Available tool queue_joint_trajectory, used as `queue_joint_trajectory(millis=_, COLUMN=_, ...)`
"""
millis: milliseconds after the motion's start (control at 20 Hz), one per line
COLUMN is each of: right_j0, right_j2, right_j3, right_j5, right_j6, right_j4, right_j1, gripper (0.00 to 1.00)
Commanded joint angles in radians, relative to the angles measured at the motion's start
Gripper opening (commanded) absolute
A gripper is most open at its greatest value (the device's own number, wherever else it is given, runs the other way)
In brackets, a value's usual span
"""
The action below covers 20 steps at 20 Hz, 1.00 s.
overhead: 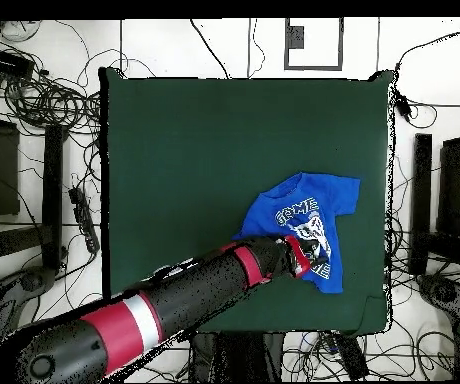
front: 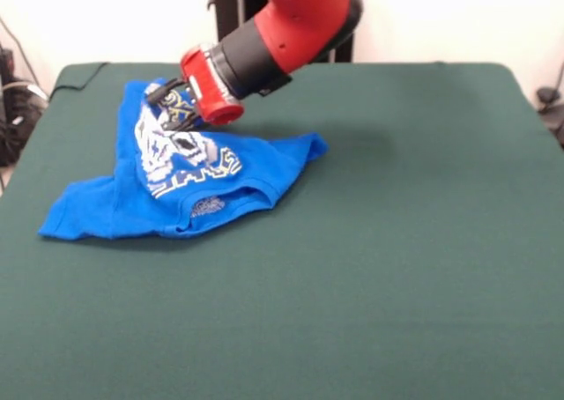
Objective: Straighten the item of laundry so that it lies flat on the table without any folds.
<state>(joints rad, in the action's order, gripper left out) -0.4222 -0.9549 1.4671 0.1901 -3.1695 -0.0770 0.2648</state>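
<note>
One shirt: blue T-shirt (front: 189,184), crumpled w/ folds, print up, lying under & just beside jaws (front: 172,107).
Jaws: down on shirt's upper part; open/closed can't tell.
Worktop (front: 397,241): green cloth.

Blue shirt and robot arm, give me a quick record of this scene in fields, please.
item: blue T-shirt, white controller print and lettering showing
state: crumpled, with folds, not flat
surface: green table
position: front view, left part of table
gripper: gripper down on the shirt's far part; open or shut unclear
arm: red and black arm reaching over the shirt
</note>
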Motion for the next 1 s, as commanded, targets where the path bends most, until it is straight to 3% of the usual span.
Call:
queue_joint_trajectory(millis=50, right_j0=0.070, right_j2=0.186, right_j3=-0.079, right_j5=-0.045, right_j6=0.036, right_j4=-0.003, right_j1=-0.101, gripper=1.00)
queue_joint_trajectory(millis=150, right_j0=0.128, right_j2=0.294, right_j3=-0.048, right_j5=-0.001, right_j6=0.130, right_j4=-0.055, right_j1=-0.200, gripper=1.00)
queue_joint_trajectory(millis=200, right_j0=0.187, right_j2=0.392, right_j3=-0.013, right_j5=0.058, right_j6=0.213, right_j4=-0.090, right_j1=-0.287, gripper=1.00)
queue_joint_trajectory(millis=400, right_j0=0.341, right_j2=0.633, right_j3=0.084, right_j5=0.205, right_j6=0.328, right_j4=-0.146, right_j1=-0.458, gripper=1.00)
queue_joint_trajectory(millis=700, right_j0=0.483, right_j2=0.822, right_j3=0.164, right_j5=0.370, right_j6=0.392, right_j4=-0.189, right_j1=-0.567, gripper=1.00)
queue_joint_trajectory(millis=1000, right_j0=0.602, right_j2=0.971, right_j3=0.210, right_j5=0.508, right_j6=0.440, right_j4=-0.207, right_j1=-0.623, gripper=1.00)
